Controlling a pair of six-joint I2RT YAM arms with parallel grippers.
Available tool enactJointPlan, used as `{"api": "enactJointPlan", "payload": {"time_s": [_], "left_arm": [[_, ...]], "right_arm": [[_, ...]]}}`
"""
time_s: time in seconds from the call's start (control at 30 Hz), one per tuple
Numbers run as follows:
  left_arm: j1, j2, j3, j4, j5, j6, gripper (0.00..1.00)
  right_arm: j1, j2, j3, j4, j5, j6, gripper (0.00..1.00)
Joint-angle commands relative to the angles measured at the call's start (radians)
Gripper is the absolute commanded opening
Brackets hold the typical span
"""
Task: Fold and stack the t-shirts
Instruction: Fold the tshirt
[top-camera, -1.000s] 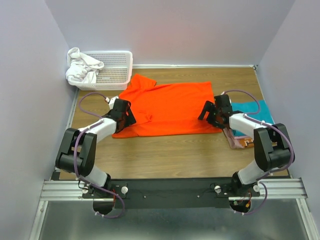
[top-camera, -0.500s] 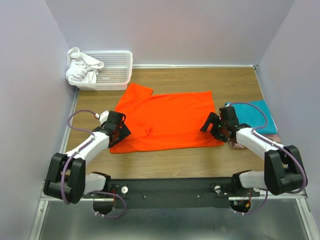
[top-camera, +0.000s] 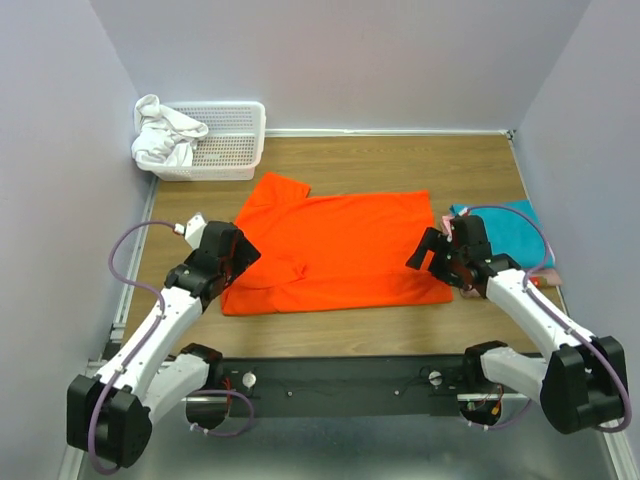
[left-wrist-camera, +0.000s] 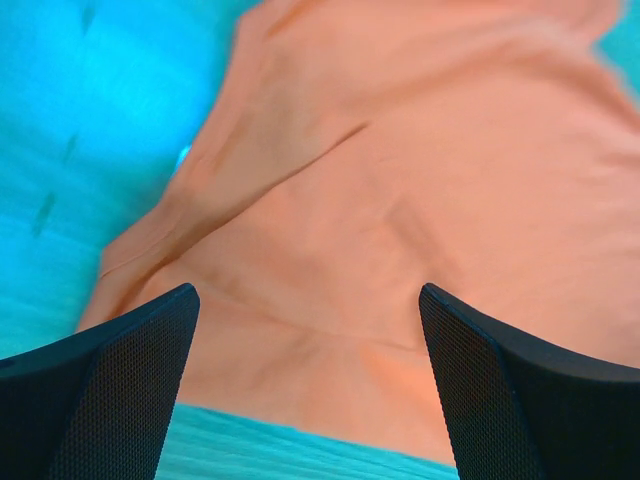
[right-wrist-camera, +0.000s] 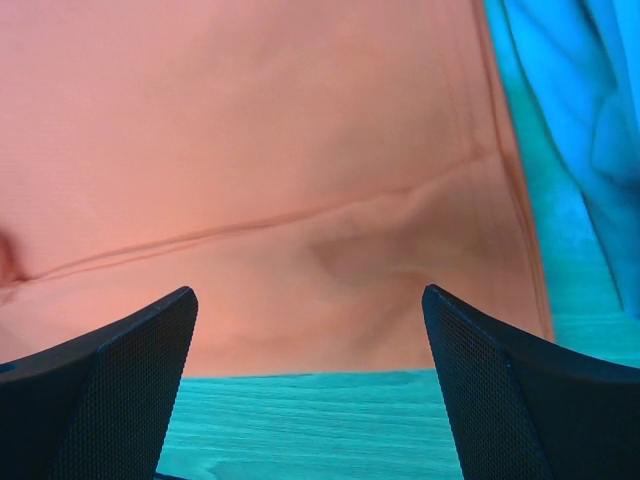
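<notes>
The orange t-shirt (top-camera: 335, 250) lies spread flat on the wooden table, collar to the left and hem to the right. My left gripper (top-camera: 238, 266) is open over its near left corner, by the sleeve. In the left wrist view the shirt (left-wrist-camera: 380, 200) lies below the wide-apart gripper (left-wrist-camera: 310, 400). My right gripper (top-camera: 432, 258) is open over the near right corner. The right wrist view shows the hem (right-wrist-camera: 280, 150) below the empty gripper (right-wrist-camera: 310, 400). A folded teal shirt (top-camera: 512, 224) lies at the right on a pink one (top-camera: 545, 276). The patterned one is hidden.
A white plastic basket (top-camera: 225, 140) stands at the back left with a white cloth (top-camera: 160, 135) hanging over its left rim. Grey walls close in the table on three sides. The teal shirt's edge (right-wrist-camera: 580, 100) shows right of the orange hem in the right wrist view.
Both grippers have drawn back toward the near edge of the table. The orange shirt has slid nearer with them and lies flatter.
</notes>
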Motion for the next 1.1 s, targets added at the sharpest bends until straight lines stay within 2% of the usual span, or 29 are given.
{"api": "enactJointPlan", "payload": {"time_s": [0.0,0.13,0.17,0.23,0.27,0.37,0.47,0.5,0.53,0.57,0.6,0.8,1.07], "left_arm": [[-0.011,-0.003,0.066,0.068,-0.021,0.065,0.99],[-0.039,0.13,0.123,0.233,0.04,0.168,0.99],[-0.071,0.211,0.175,0.252,0.027,0.18,0.98],[-0.119,0.341,0.273,0.251,-0.03,0.211,0.98],[-0.13,0.342,0.273,0.26,-0.035,0.239,0.98],[-0.136,0.53,0.39,0.278,-0.041,0.269,0.98],[-0.134,0.615,0.5,0.269,-0.074,0.288,0.98],[-0.134,0.659,0.528,0.269,-0.125,0.3,0.98],[-0.133,0.681,0.557,0.263,-0.146,0.303,0.98],[-0.111,0.795,0.706,0.21,-0.172,0.334,0.98],[-0.111,0.796,0.708,0.209,-0.173,0.334,0.98],[-0.087,1.104,1.058,0.082,-0.203,0.398,0.98],[-0.048,1.327,1.336,-0.011,-0.215,0.392,0.98]], "right_arm": [[0.008,-0.03,0.091,-0.024,-0.007,-0.089,1.0],[0.024,0.022,0.169,0.001,0.01,-0.106,1.0],[0.047,0.065,0.179,0.033,0.006,-0.103,1.0],[0.098,0.148,0.212,0.071,0.035,-0.094,1.0],[0.112,0.148,0.232,0.077,0.035,-0.097,1.0],[0.147,0.271,0.297,0.094,0.096,-0.094,1.0],[0.15,0.368,0.369,0.093,0.134,-0.107,1.0],[0.15,0.393,0.386,0.093,0.171,-0.103,1.0],[0.15,0.404,0.41,0.091,0.193,-0.106,1.0],[0.149,0.42,0.43,0.091,0.223,-0.092,1.0],[0.149,0.42,0.43,0.091,0.223,-0.087,1.0],[0.144,0.403,0.427,0.091,0.311,-0.072,1.0],[0.138,0.377,0.39,0.09,0.319,-0.077,1.0]]}}
